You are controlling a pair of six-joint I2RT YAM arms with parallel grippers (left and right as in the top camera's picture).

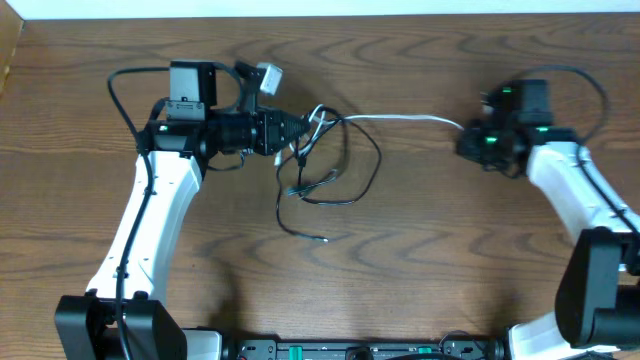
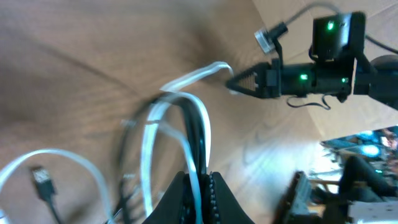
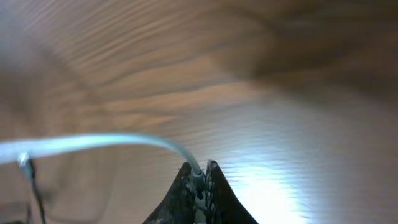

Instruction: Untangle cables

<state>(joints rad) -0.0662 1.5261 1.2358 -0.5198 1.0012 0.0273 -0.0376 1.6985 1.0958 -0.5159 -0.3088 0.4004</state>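
Note:
A white cable [image 1: 400, 119] runs across the wooden table from the tangle at centre to my right gripper [image 1: 465, 137], which is shut on its end [image 3: 198, 177]. My left gripper [image 1: 303, 128] is shut on the tangle, pinching the white cable and a black cable [image 2: 199, 174] together. Black cables [image 1: 345, 170] loop and trail below the left gripper, one loose end lying at lower centre [image 1: 320, 238]. In the left wrist view a black plug [image 2: 42, 180] lies at the lower left, and the right gripper [image 2: 239, 81] shows at the far side holding the white cable.
The wooden table [image 1: 450, 260] spreads all round. A small white camera [image 1: 268, 76] sits on the left arm's wrist. The table's far edge [image 1: 400, 12] meets a white wall. Thick black arm wires [image 1: 125, 95] loop beside each arm.

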